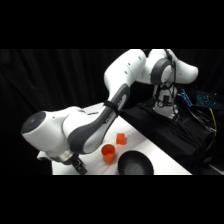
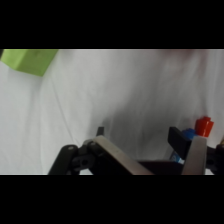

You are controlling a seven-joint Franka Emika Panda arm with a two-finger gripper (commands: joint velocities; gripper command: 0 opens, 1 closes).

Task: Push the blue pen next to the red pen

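Note:
In the wrist view my gripper is open low over the white table, with only bare table between its fingers. Just outside the right fingertip a small dark blue piece shows, the end of the blue pen; the middle of it is hidden behind the finger. Touching or nearly touching it on the right is a small red tip, the red pen. In the side view the gripper is down at the table's near left end, and the arm hides both pens.
An orange cup, a red cube and a black bowl stand on the table to the gripper's right in the side view. A green block lies at the wrist view's top left corner.

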